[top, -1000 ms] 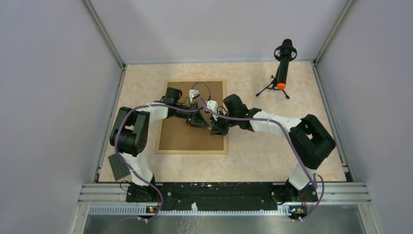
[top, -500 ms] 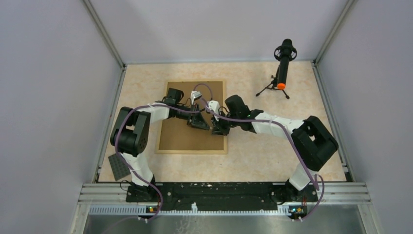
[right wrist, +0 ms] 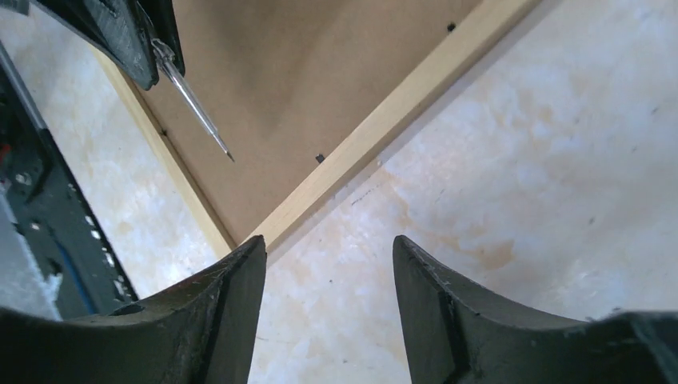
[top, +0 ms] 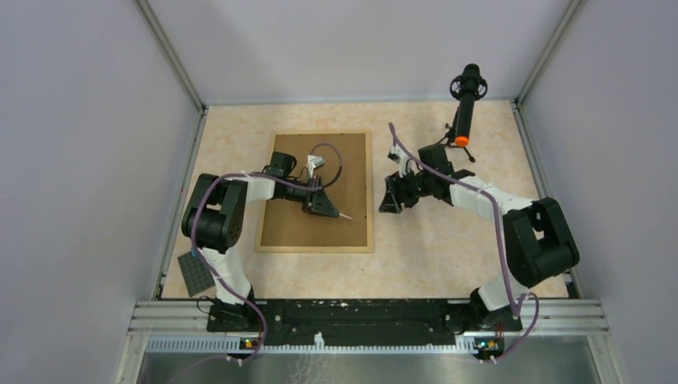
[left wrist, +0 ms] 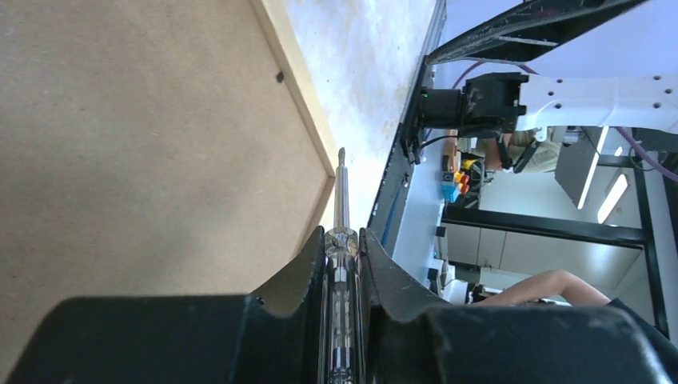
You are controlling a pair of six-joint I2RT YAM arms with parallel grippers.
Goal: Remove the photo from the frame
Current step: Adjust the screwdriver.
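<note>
The frame (top: pixel 352 160) lies face down on the table, its brown back up and its light-wood edge (right wrist: pixel 400 104) all round. The photo is hidden under that backing. My left gripper (top: pixel 324 206) hovers over the middle of the back, shut on a clear-handled screwdriver (left wrist: pixel 342 192) whose metal tip (top: pixel 345 217) points toward the frame's near right corner. In the left wrist view the jaws (left wrist: pixel 342 236) clamp the handle. My right gripper (top: pixel 390 200) stands open over bare table just right of the frame, nothing between its fingers (right wrist: pixel 328 244).
A black microphone on a small tripod (top: pixel 464 104) stands at the back right. A dark grey studded baseplate (top: pixel 194 276) lies at the near left by the left arm's base. Grey walls enclose the table on three sides.
The right gripper has opened and drawn back to the right, off the frame and away from the left gripper. The left gripper still holds the screwdriver in nearly the same place.
</note>
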